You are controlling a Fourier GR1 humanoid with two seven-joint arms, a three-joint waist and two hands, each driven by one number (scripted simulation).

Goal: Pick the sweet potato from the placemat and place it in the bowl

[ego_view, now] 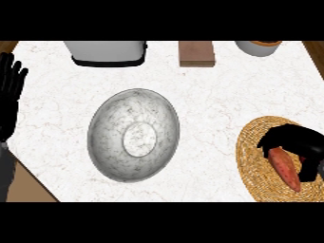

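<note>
Right hand (296, 142) at lower right, fingers curled round the sweet potato (285, 167), which lies on the woven placemat (257, 161). Bowl (133, 135) sits mid-frame on the counter (214, 95), well apart from the placemat. Left hand (2, 97) at left edge, fingers straight and up, resting. Along the top edge: grey appliance (108, 52), wooden block (196, 53), cup (259, 47).

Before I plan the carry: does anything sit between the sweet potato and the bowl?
Nothing visible does. The right hand curls round the sweet potato on the placemat; only bare counter separates it from the bowl.
</note>
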